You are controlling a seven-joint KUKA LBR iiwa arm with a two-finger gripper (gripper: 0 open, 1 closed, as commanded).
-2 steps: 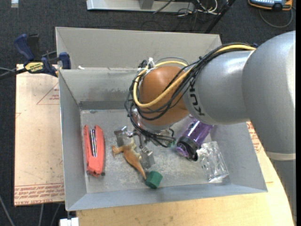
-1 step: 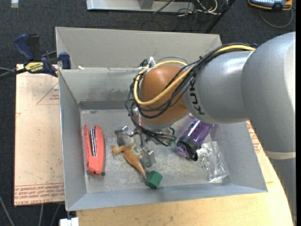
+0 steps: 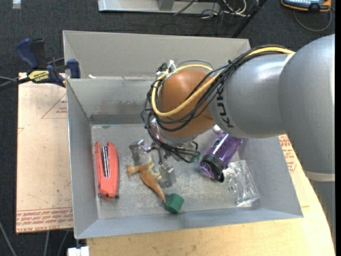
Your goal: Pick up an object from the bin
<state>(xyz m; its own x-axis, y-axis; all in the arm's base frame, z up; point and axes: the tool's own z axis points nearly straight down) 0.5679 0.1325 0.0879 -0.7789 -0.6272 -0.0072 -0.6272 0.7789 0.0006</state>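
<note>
1. The gripper point(image 3: 153, 164) hangs low over the middle of the bin point(image 3: 80, 143), fingers spread apart, grasping nothing
2. An orange toy dinosaur point(image 3: 149, 179) lies on the floor beneath them, near a green block point(image 3: 173, 202)

Toy dinosaur point(image 3: 148, 179) is orange, stapler point(image 3: 106, 170) red, bottle point(image 3: 220, 152) purple

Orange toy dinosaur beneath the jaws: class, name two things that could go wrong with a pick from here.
1. The jaws stand open on either side of the orange toy dinosaur, which is thin and lies flat; closing may catch only an edge, so it could slip.
2. The small green block lies right at its tail and might be knocked aside.
</note>
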